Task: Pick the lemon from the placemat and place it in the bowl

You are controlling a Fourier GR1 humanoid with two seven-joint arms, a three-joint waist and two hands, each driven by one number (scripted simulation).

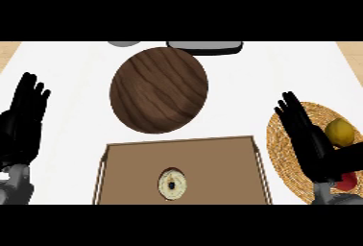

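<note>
1. Nearest, a brown tray (183, 158) holds a small cream cake (172, 183).
2. On the woven placemat (284, 149) at right, the right hand (309, 144), fingers straight, stands just beside the lemon (340, 130) (ungrasped); closing round it seems next.
3. At left, the left hand (21, 122) rests open.
4. Beyond the tray, a wooden plate (159, 90) lies on the surface (71, 62).

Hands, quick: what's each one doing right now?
Left hand: open, holding nothing.
Right hand: open, beside the lemon, holding nothing.
</note>
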